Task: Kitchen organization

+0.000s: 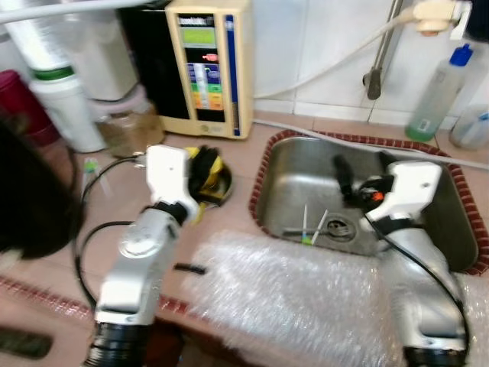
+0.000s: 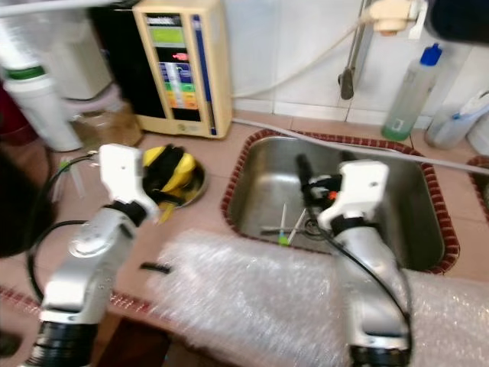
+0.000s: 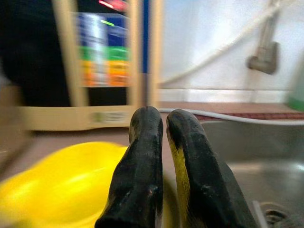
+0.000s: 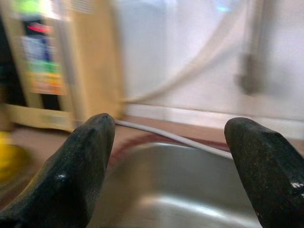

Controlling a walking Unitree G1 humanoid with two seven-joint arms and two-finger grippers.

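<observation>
Head pair: I look down from above at the tan countertop (image 1: 69, 267), both eyes sharing the steel sink basin (image 1: 306, 183).
Wrist views: close, level, facing the white tiled wall (image 3: 209, 42).

A home kitchen. A steel sink (image 1: 428, 229) sits sunk in a tiled surface (image 1: 237, 153) below a white tiled wall (image 1: 321, 46). A water purifier (image 1: 210, 65) and a dish soap bottle (image 1: 439, 95) stand along the back.
</observation>
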